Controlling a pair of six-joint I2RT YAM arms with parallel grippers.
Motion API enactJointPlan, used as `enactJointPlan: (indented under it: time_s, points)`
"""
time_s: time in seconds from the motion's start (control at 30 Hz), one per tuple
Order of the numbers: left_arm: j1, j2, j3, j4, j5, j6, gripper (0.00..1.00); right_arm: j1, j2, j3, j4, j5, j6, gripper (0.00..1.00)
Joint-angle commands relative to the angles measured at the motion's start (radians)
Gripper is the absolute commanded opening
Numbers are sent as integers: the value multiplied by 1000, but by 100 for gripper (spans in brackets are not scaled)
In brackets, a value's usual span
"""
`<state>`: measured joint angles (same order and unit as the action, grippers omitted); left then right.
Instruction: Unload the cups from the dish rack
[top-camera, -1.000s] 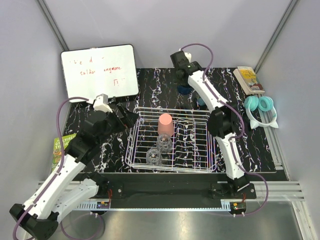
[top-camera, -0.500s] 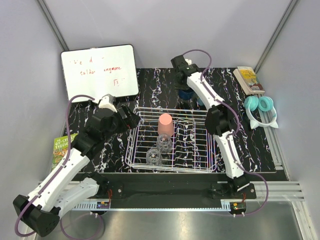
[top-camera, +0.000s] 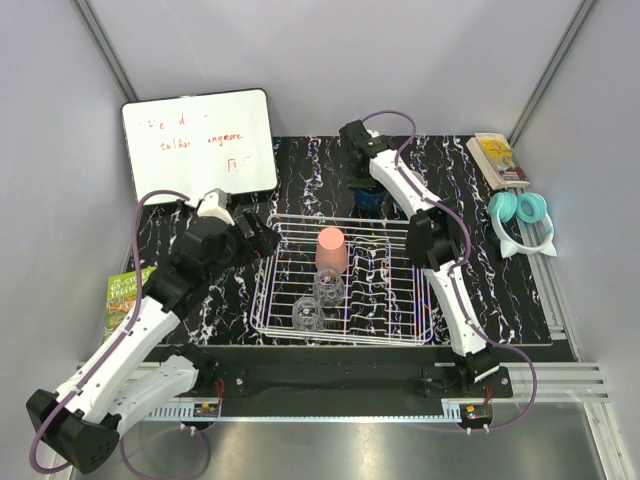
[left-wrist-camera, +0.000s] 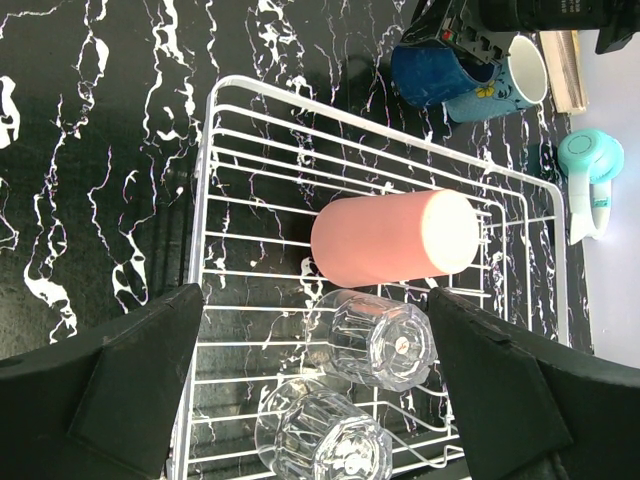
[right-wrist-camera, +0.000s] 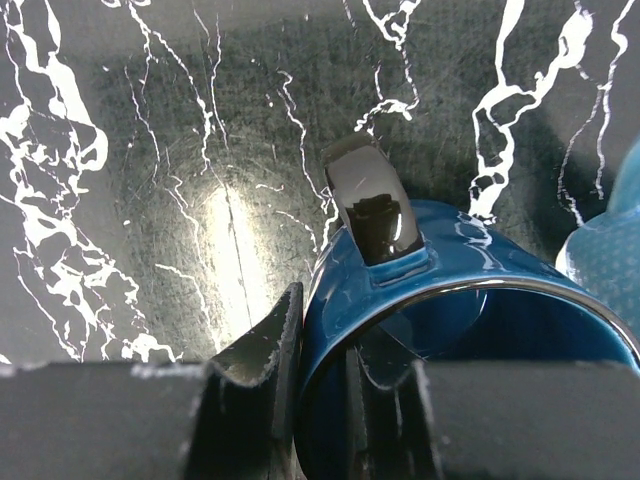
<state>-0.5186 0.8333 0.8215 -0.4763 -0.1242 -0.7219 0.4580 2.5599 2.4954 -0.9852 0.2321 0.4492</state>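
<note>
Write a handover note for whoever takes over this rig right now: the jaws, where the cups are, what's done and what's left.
Left gripper: jaws open, empty, over the rack's left edge.
Right gripper: jaws shut on the blue cup's rim, beyond the rack's far side, beside the teal mug.
In the rack: pink tumbler and two glass cups.
Done: teal mug is out on the table; blue cup is out of the rack but not yet released.
Left: release the blue cup, then unload the tumbler and both glass cups.
</note>
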Motion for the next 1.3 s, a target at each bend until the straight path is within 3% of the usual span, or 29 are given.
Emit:
enactJointPlan:
  time_s: [0.0,0.37,0.63,0.67,0.73,0.8,0.93,1.03,1.2,1.27]
  points:
    - [2,-2,-18,33,1,4,99,8,-18,-12,31,-11,-10,0]
    - [2,6,-31,42,9,-13,99,7,-44,-58,36,-14,-9,3]
    - [2,-19,-41,44,-9,-7,99,13,-139,-53,63,-16,-12,48]
    - [2,-23,-41,44,-17,-8,99,21,-165,-47,69,8,-29,59]
    - [2,-30,-39,44,-22,-10,99,37,-191,-47,82,29,-44,71]
    - [2,-28,-36,44,-25,-10,99,44,-230,-43,88,30,-47,79]
    - [2,-25,-28,44,-20,2,99,50,-320,-58,92,23,-35,83]
    - [2,6,-12,44,-14,36,99,68,-461,-186,169,7,-26,84]
    - [-38,125,44,22,-32,67,99,88,-829,-694,434,-83,17,84]
    - [-112,154,79,21,-96,87,99,100,-966,-881,531,-114,45,84]
